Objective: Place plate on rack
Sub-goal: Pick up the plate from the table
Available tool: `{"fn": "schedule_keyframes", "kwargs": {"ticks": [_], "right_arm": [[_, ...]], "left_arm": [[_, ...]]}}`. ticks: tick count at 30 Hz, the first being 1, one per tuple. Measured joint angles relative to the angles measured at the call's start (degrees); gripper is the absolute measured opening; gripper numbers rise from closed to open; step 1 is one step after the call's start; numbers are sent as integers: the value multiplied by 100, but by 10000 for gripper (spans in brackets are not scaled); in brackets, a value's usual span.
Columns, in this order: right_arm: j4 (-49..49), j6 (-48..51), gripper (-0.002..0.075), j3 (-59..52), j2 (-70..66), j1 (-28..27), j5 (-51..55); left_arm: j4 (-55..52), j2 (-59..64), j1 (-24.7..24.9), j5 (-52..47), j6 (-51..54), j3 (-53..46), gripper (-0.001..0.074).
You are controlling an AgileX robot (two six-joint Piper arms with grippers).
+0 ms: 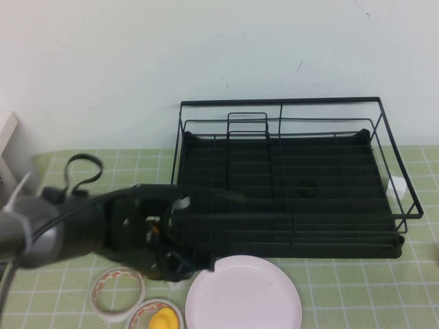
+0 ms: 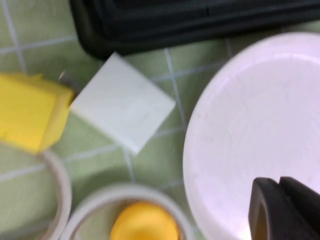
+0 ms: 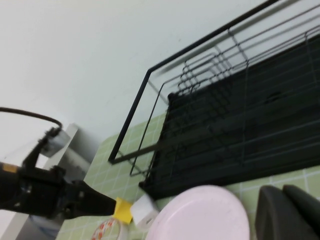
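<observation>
The pale pink plate [image 1: 243,296] lies flat on the green checked mat in front of the rack [image 1: 288,185], near its left half. The black wire rack with its tray base holds nothing. My left gripper [image 1: 184,264] hovers at the plate's left rim. In the left wrist view its fingers [image 2: 280,182] are pressed together, empty, above the plate [image 2: 250,125]. My right gripper [image 3: 282,190] is out of the high view. In its own view it is shut and empty, off to the right of the plate [image 3: 200,216] and in front of the rack [image 3: 240,125].
Two tape rolls [image 1: 118,291] [image 1: 152,315] lie left of the plate, one with a yellow object [image 1: 163,319] inside. A white block [image 2: 122,107] and a yellow block [image 2: 30,112] lie by the rack's front-left corner. A small white thing [image 1: 398,186] sits at the rack's right side.
</observation>
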State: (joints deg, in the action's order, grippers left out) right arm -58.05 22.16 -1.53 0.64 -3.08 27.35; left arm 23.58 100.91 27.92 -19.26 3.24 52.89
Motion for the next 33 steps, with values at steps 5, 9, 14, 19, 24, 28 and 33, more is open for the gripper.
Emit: {"fn": "schedule_keyframes", "kwargs": {"ticks": [5,9,14,19,24,28,33], "right_arm": [[-23,0,-2,0,0,0,121],[-23,64,-2,0,0,0,121],[-27,108,-2,0,0,0,121],[-37,131,-2,0,0,0,110],[-36,148,-2,0,0,0,109],[-36,216,-2,0,0,0,109],[-36,255,-2,0,0,0,109]], "left_arm": [[0,-455,0,181,60,-632,-1],[22,-425,0,181,76,-742,0],[318,-112,0,369,413,-742,99],[851,314,0,592,775,-716,355],[1203,790,0,753,1007,-465,407],[1251,1188,0,804,1273,-184,382],[1256,1529,0,807,1635,81,367]]}}
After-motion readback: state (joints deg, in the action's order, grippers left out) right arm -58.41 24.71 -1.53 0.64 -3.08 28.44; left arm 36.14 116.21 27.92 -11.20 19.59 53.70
